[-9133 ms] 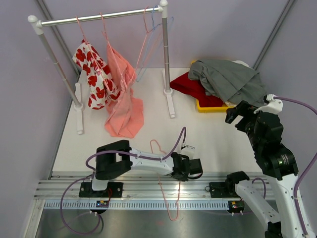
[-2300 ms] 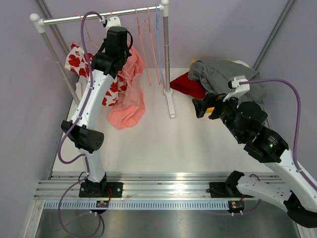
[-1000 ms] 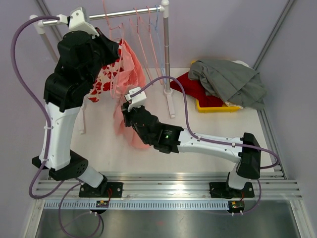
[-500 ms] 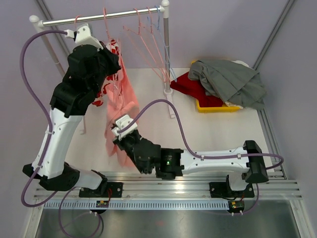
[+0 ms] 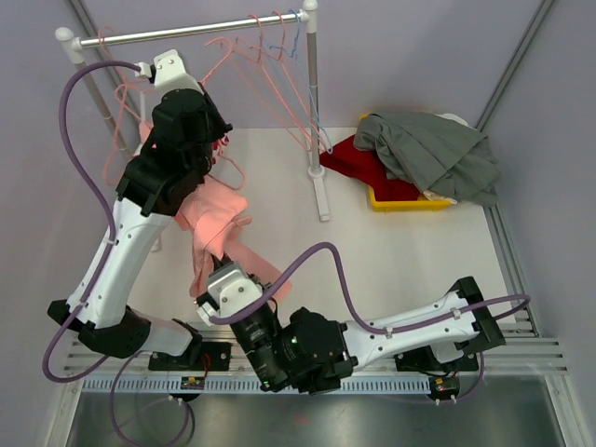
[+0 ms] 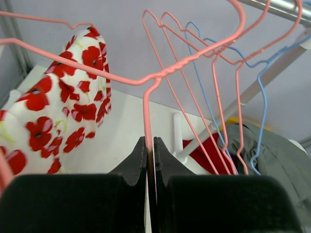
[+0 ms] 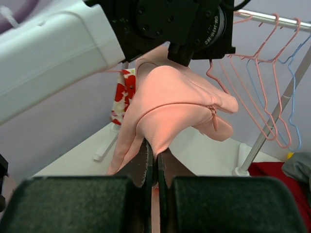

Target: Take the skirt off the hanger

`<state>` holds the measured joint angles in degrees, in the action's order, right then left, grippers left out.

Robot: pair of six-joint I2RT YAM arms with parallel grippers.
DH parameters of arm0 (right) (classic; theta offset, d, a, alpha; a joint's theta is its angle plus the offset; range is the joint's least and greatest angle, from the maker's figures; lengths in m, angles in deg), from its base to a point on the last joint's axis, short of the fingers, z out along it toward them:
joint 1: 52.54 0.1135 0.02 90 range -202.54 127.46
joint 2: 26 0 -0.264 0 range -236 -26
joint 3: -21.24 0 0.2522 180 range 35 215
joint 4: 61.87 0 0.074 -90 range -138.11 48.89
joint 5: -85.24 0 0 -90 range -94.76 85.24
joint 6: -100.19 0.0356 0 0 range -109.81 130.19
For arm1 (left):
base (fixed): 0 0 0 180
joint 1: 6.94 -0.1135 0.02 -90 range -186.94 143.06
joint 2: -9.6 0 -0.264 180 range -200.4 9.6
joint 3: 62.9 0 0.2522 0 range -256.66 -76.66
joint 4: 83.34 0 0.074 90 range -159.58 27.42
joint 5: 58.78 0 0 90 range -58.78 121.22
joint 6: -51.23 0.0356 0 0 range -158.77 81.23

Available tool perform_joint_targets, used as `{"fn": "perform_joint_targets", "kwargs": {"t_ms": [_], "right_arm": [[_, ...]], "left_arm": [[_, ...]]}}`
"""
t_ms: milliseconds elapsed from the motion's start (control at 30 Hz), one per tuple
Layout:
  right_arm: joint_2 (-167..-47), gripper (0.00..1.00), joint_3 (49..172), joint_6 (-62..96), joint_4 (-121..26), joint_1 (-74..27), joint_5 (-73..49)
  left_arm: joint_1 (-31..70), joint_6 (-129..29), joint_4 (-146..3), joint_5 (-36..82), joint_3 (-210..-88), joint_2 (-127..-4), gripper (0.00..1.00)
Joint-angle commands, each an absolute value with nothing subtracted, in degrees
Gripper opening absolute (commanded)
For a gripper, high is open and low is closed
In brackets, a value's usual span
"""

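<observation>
The pink skirt (image 5: 212, 216) hangs stretched between my two grippers, high over the table's left half. My left gripper (image 5: 220, 149) is raised in front of the rail and shut on the neck of a pink wire hanger (image 6: 156, 76), with the wire pinched between its fingers (image 6: 140, 156). From below, my right gripper (image 7: 154, 154) is shut on a fold of the skirt (image 7: 175, 97). In the top view the right gripper (image 5: 222, 265) sits near the front edge, under the cloth.
A clothes rail (image 5: 186, 33) spans the back left, carrying several empty pink and blue hangers (image 5: 279, 56). A white garment with red flowers (image 6: 58, 107) hangs at the left. At the back right, a yellow tray (image 5: 396, 202) holds red and grey clothes (image 5: 428, 149).
My right gripper has closed on the skirt and pulled it toward the near edge. The left gripper has gone up to the rail and holds a hanger.
</observation>
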<state>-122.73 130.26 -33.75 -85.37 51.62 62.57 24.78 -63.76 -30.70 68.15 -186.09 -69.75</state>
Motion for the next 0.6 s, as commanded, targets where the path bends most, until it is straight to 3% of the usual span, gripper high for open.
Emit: {"fn": "perform_joint_targets", "kwargs": {"t_ms": [0,200,567], "right_arm": [[-123.55,0.0,135.54,-50.87,-107.3,60.12,63.88],[-127.6,0.0,135.02,-65.03,-122.26,62.86,67.13],[-127.51,0.0,124.73,-65.74,-132.04,62.16,71.96]], "left_arm": [[21.89,-52.84,-43.29,74.37,-187.41,-72.22,0.0],[17.94,-50.64,-42.6,71.56,-189.16,-71.43,0.0],[17.4,-56.6,-38.38,64.53,-190.66,-68.36,0.0]]}}
